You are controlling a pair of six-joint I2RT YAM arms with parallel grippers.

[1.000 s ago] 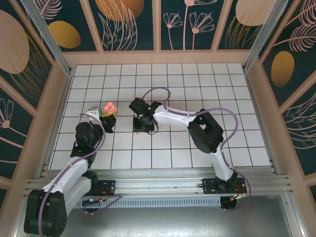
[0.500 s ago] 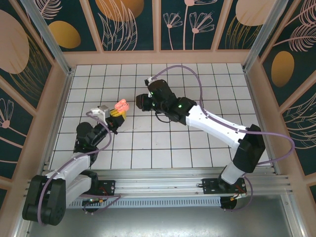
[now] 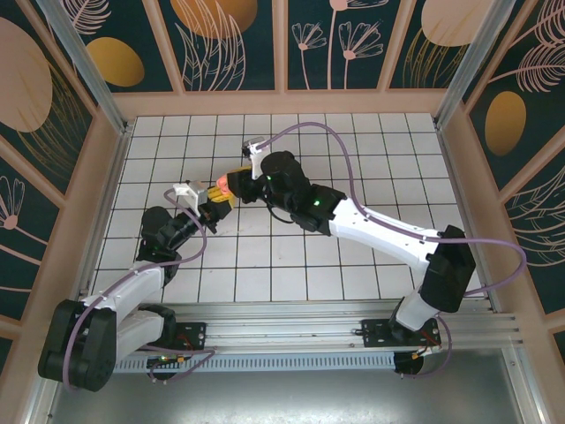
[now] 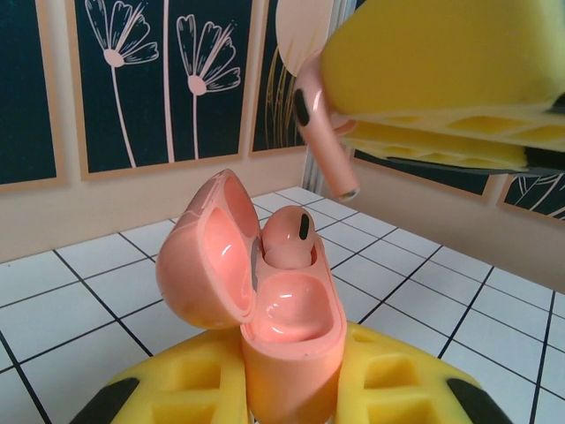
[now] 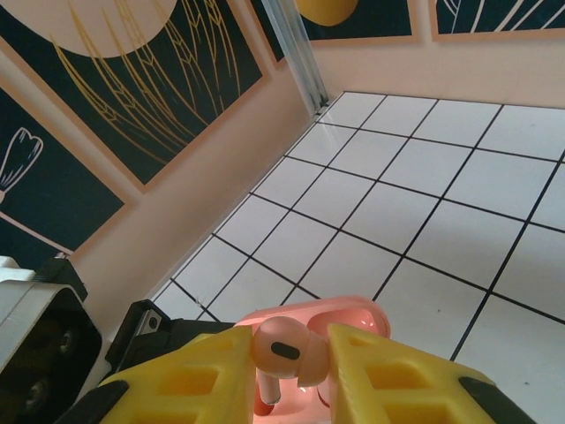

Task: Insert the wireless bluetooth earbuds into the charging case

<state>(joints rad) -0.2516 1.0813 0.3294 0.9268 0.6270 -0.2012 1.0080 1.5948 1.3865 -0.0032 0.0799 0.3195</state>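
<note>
The coral-pink charging case [image 4: 291, 349] stands upright with its lid [image 4: 205, 252] swung open to the left, and my left gripper [image 4: 291, 393] is shut on its lower body between yellow pads. One pale pink earbud [image 4: 288, 233] sits in the far slot; the near slot is bare. Just above the case hangs a second earbud [image 5: 284, 346], stem down, with my right gripper [image 5: 287, 353] shut on it. Its stem tip [image 4: 344, 187] is a little above and to the right of the case opening. From above, the right gripper [image 3: 237, 183] meets the left gripper [image 3: 212, 201] over the left-middle tiles.
The floor is white grid tile [image 3: 353, 159] ringed by a low peach wall [image 3: 282, 102] and patterned panels. The right arm [image 3: 380, 228] stretches diagonally across the middle. The left arm's wrist housing [image 5: 40, 340] sits close beside the right fingers.
The right arm has lifted almost straight up from the middle tiles with the earbud until it is over the case. The left gripper has carried the case up and slightly right.
</note>
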